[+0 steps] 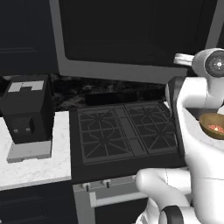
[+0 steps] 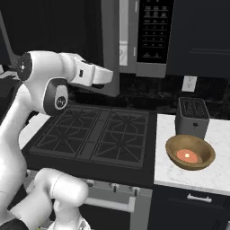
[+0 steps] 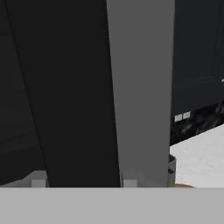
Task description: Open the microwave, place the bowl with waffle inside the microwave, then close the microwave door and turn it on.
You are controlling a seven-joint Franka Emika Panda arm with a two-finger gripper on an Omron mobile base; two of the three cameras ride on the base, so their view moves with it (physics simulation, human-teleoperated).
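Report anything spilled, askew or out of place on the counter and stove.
Nothing stands out. The bowl sits upright on the counter with the waffle inside, beside the toaster; the stove is bare.

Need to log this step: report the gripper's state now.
Gripper: at the edge of the microwave door; whether it is open or shut on the door cannot be told.

The tan bowl (image 2: 190, 152) (a reddish waffle (image 2: 188, 156) inside) is set upright on white counter; the microwave door (image 2: 111, 45) is swung open.
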